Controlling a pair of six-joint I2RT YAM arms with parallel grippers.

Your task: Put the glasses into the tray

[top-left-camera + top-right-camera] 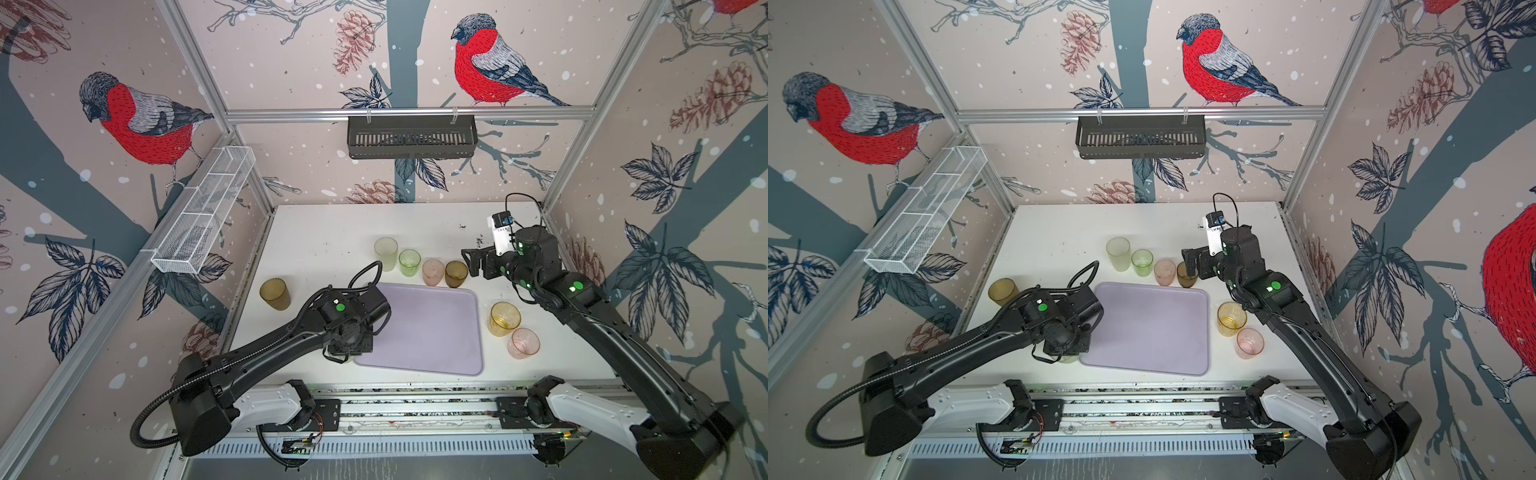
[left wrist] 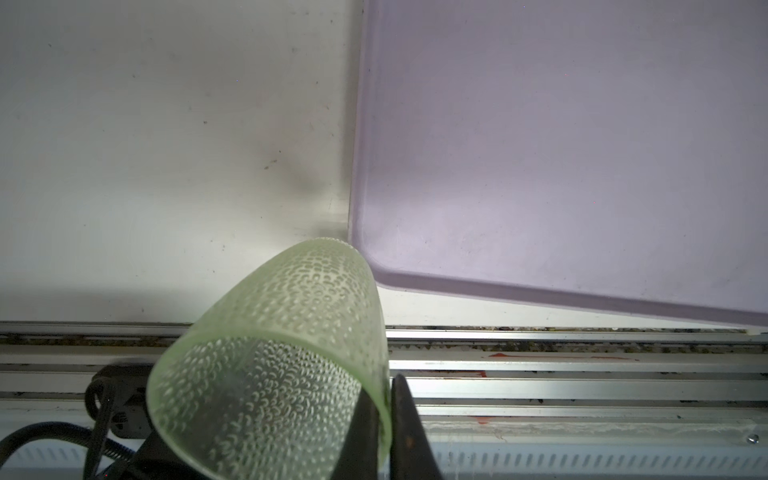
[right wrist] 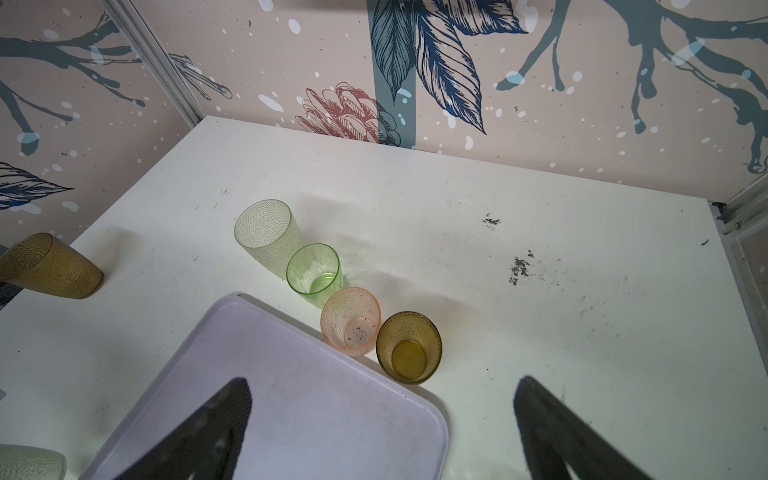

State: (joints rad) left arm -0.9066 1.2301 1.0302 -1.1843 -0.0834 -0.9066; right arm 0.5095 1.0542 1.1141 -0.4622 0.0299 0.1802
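My left gripper (image 2: 384, 419) is shut on the rim wall of a pale green dimpled glass (image 2: 282, 332), one finger inside and one outside. It holds the glass tilted just off the near left corner of the lilac tray (image 2: 561, 145). In both top views the arm's wrist hides these jaws. The tray (image 1: 432, 332) holds nothing. My right gripper (image 3: 382, 386) is open over the tray's far right corner, near a brown glass (image 3: 409, 347). In line with the brown one stand a peach glass (image 3: 351, 320), a bright green glass (image 3: 313, 268) and a frosted tall glass (image 3: 266, 232).
An amber-brown glass (image 1: 275, 293) stands left of the tray near the side wall. A yellow glass (image 1: 504, 318) and a pink glass (image 1: 523, 343) stand right of the tray under the right arm. A black slotted basket (image 1: 411, 137) and a white mesh basket (image 1: 203, 212) hang on the walls.
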